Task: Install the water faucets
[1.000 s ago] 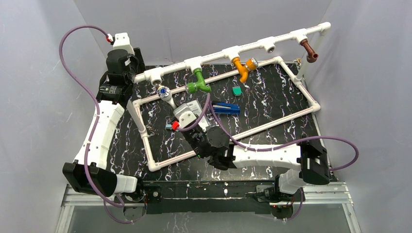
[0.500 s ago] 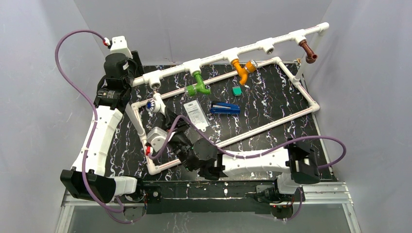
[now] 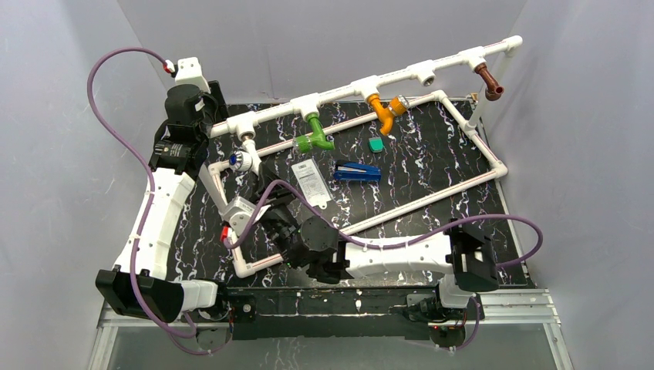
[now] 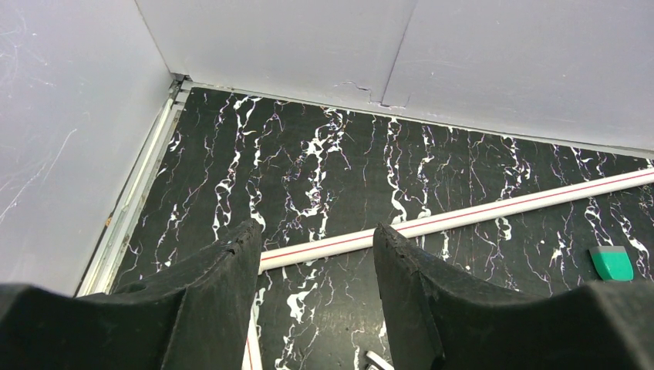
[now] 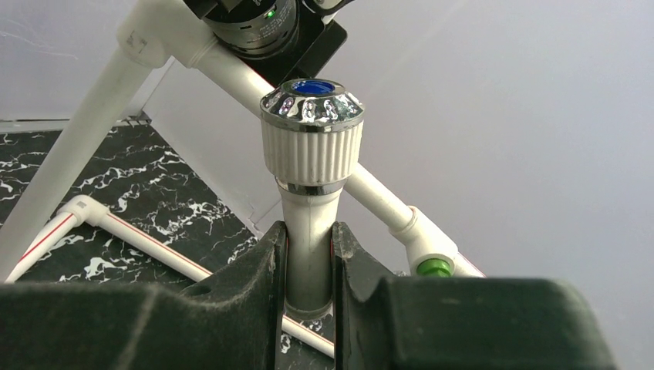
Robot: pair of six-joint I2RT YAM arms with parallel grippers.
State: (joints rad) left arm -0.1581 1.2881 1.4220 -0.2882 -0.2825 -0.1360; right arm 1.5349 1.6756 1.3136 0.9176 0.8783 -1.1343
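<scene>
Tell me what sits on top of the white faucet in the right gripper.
A ribbed white knob with a chrome rim and a blue centre cap tops the white faucet. Its lower end shows between the fingers of the right gripper.

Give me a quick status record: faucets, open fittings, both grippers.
white faucet: clamped by its stem in the right gripper, held just below the leftmost tee; whether it is seated cannot be told
green faucet: on the second tee
orange faucet: on the third tee
brown faucet: at the far right end of the pipe frame
fourth tee: no faucet
left gripper: open, holding nothing
loose on table: blue stapler, white card, small green object
</scene>
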